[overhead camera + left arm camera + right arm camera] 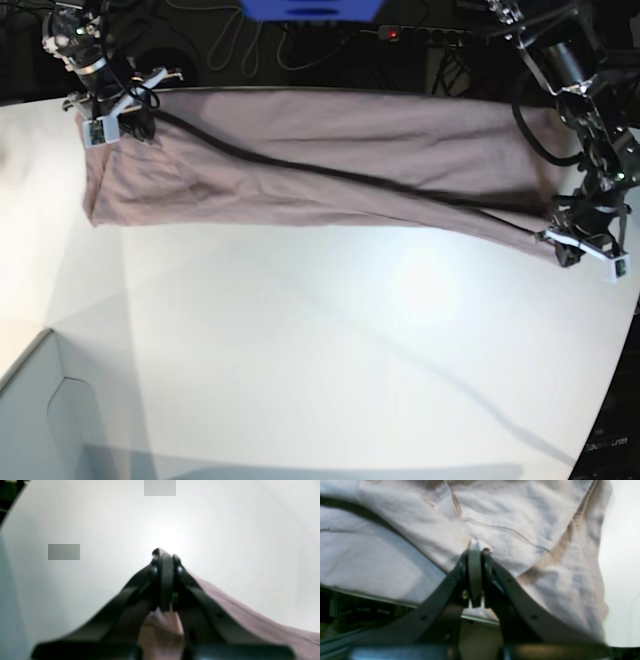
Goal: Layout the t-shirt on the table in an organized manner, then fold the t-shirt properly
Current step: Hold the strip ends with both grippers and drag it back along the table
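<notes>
The mauve t-shirt (320,160) is pulled into a long band across the far part of the white table (330,340), with a dark fold line running along it. At its left end, by the table's far edge, my right gripper (108,118) is shut on the cloth. The right wrist view shows those jaws (477,553) pinched on a fold of the t-shirt (525,520). My left gripper (572,245) holds the band's right end. In the left wrist view its closed tips (163,555) clamp the t-shirt (250,620), which trails off to the right over the table (100,525).
A pale grey box corner (50,420) sits at the near left. Cables and a power strip (400,35) lie behind the table's far edge. The table's curved edge (605,410) runs down the right side.
</notes>
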### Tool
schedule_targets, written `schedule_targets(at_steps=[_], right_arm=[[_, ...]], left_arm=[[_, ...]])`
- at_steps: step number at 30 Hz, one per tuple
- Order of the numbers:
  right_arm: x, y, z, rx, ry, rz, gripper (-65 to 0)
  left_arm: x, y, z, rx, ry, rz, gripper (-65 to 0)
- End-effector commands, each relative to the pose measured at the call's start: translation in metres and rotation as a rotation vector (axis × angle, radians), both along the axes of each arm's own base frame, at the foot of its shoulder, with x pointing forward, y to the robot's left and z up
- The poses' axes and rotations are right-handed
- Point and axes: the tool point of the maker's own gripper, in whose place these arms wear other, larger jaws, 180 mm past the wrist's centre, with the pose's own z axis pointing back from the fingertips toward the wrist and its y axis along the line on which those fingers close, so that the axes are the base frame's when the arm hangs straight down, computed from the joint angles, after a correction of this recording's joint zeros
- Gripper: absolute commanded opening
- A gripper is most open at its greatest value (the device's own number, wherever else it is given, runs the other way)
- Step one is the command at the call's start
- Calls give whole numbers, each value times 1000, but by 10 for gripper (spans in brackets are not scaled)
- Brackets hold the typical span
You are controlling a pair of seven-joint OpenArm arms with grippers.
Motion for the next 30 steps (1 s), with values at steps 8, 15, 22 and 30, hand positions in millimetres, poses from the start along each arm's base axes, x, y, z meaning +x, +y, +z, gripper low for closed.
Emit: schedule_targets(at_steps=[8,15,22,30], right_arm=[[5,-2,9,4,-37,-1,-650],[4,-1,8,6,-36,-3,-650],[3,-1,6,8,-31,-4,-650],[3,-1,6,8,-31,-4,-650]], left_arm=[[7,14,16,27,-47,10,-650],[-19,19,-4,6,-2,49,-650],[-39,31,-20,-54,20,146,-650],[-47,27,-32,-76,42,153,-650]])
